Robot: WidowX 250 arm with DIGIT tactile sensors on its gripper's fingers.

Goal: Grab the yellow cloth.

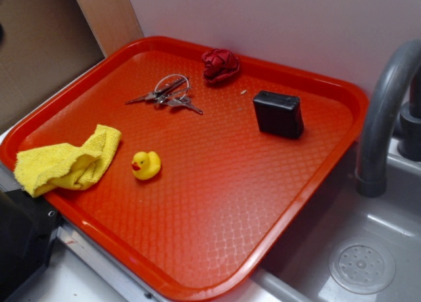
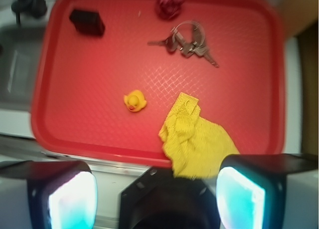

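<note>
The yellow cloth [image 1: 66, 164] lies crumpled at the left corner of the red tray [image 1: 230, 203], one end draped over the rim. In the wrist view the yellow cloth [image 2: 197, 141] sits just above my right finger [image 2: 241, 196], far below it. My gripper [image 2: 157, 198] is open, its two lit pads wide apart with nothing between them. It hovers high over the tray's [image 2: 89, 99] edge. The gripper does not show in the exterior view.
A small yellow duck [image 1: 146, 164] stands right of the cloth. Keys [image 1: 168, 95], a crumpled red item [image 1: 220, 65] and a black box [image 1: 279, 114] lie further back. A grey faucet [image 1: 385, 111] and sink drain [image 1: 362, 266] are on the right.
</note>
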